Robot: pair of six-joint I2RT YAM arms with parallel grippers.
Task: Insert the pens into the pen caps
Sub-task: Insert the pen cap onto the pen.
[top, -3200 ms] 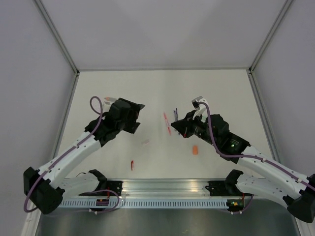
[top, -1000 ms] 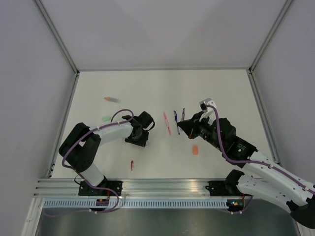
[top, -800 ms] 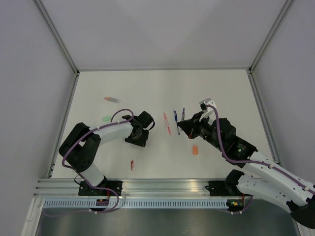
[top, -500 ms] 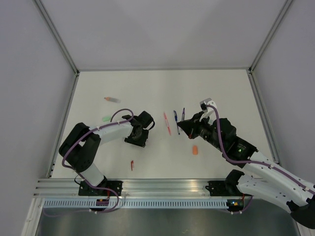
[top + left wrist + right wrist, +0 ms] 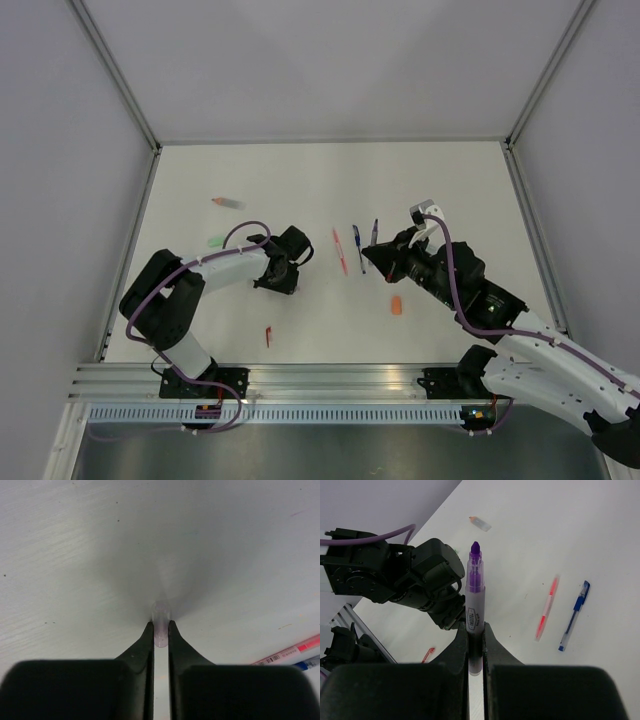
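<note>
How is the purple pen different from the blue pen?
The purple pen is pinched in the right tool, up off the table; the blue pen lies flat on it beside a red pen. The purple pen has a purple tip and body; the blue pen has blue ends. Both are long, thin and straight.

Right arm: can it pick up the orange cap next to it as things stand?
Probably not yet. The right pincer is shut on the purple marker, so it has no free grip. The orange cap lies uncovered beside that arm, so the way itself looks free.
</note>
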